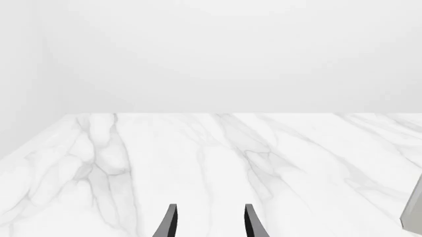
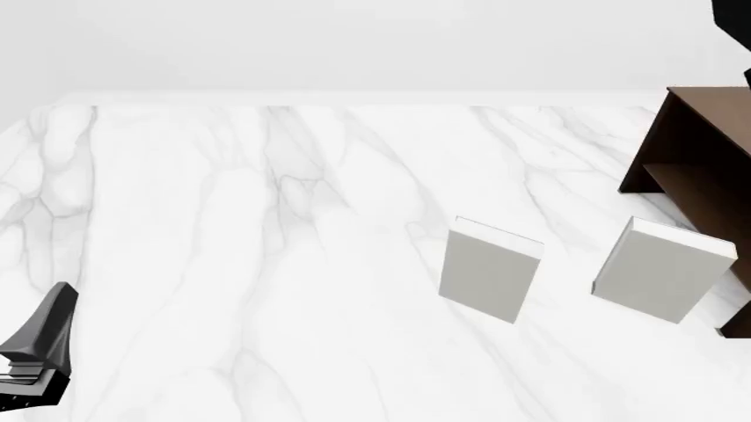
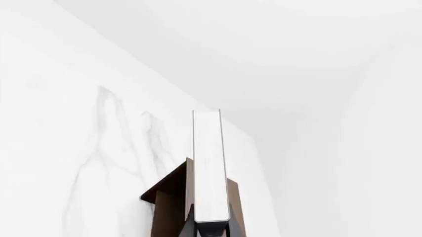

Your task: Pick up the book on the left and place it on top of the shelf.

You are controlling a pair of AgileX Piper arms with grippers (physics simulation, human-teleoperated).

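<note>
The right gripper (image 3: 211,231) is pinching the book (image 3: 211,168) by its lower edge, above the shelf (image 3: 171,202). With such a narrow hold, the book is risking to tip or slide off the top board on release. The left gripper (image 1: 209,222) is waiting with fingers spread.

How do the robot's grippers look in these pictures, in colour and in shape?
The left gripper shows two slim, dark grey to black fingers, curved and tapering to points, like blades. In the front view the left gripper is an angular black wedge with lighter grey edges. Of the right gripper the dark fingertips show, and a black part at the front view's top right. No cables or markings are visible.
</note>
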